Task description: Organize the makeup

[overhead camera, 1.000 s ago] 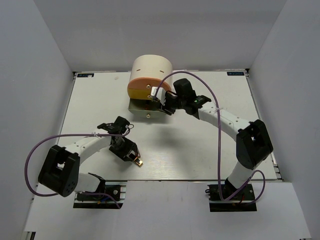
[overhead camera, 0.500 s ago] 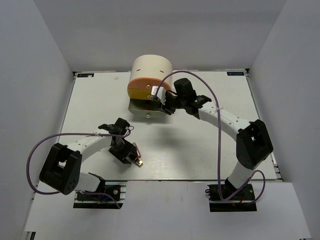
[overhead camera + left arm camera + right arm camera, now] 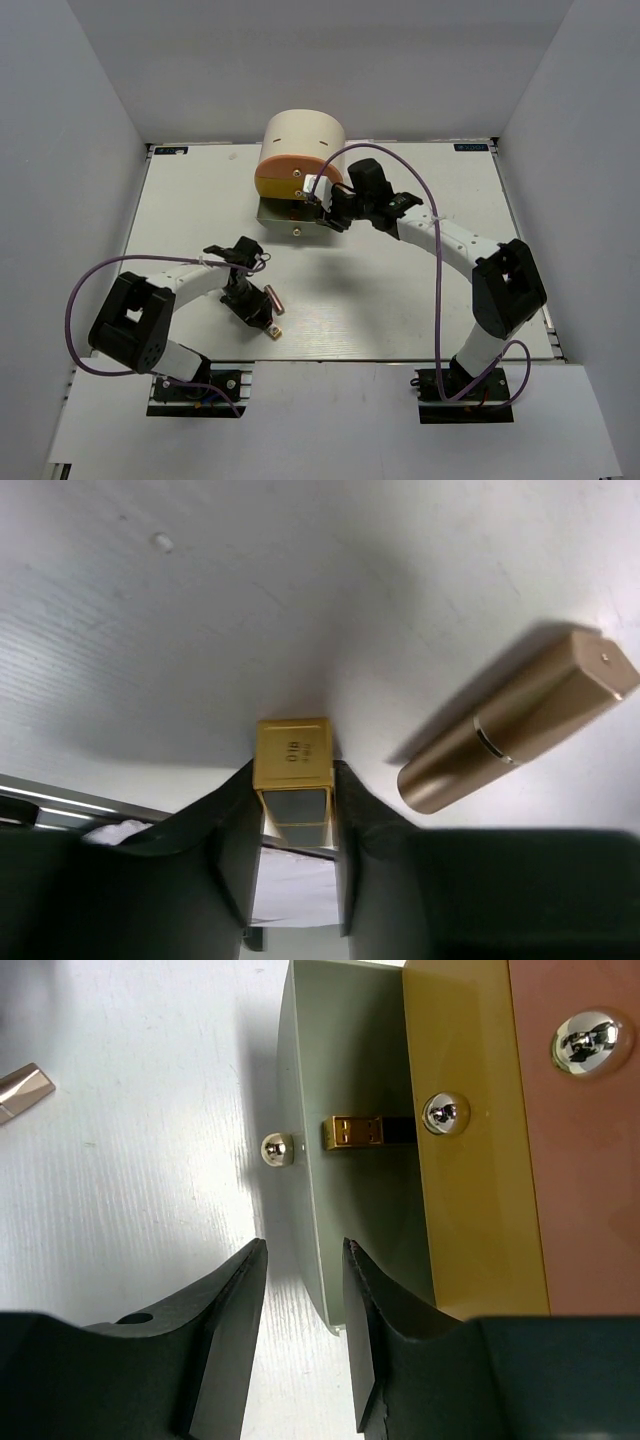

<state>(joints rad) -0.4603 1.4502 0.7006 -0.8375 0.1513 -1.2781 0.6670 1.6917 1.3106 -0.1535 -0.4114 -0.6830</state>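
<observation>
My left gripper (image 3: pixel 264 320) is low over the near-left table and shut on a gold-and-black rectangular case (image 3: pixel 292 755), held upright between its fingers (image 3: pixel 230 830); the case's gold end shows in the top view (image 3: pixel 272 331). A copper lipstick (image 3: pixel 515 735) lies on the table just behind it, also seen from above (image 3: pixel 274 298). My right gripper (image 3: pixel 323 203) is open at the pulled-out green drawer (image 3: pixel 300 1100), its jaws (image 3: pixel 303 1260) either side of the drawer's front wall. A second gold-and-black case (image 3: pixel 365 1130) lies inside that drawer.
The big cream cylindrical box (image 3: pixel 303 140) with orange-yellow drawers (image 3: pixel 470 1160) stands at the back centre, its green bottom drawer (image 3: pixel 285 213) open toward me. Round metal knobs (image 3: pixel 275 1148) stick out of the drawer fronts. A copper-coloured object (image 3: pixel 20 1090) lies at the right wrist view's left edge.
My left gripper has come down and a little toward me, closing on the case, and the copper lipstick now lies uncovered beside it. The right arm has barely moved.
</observation>
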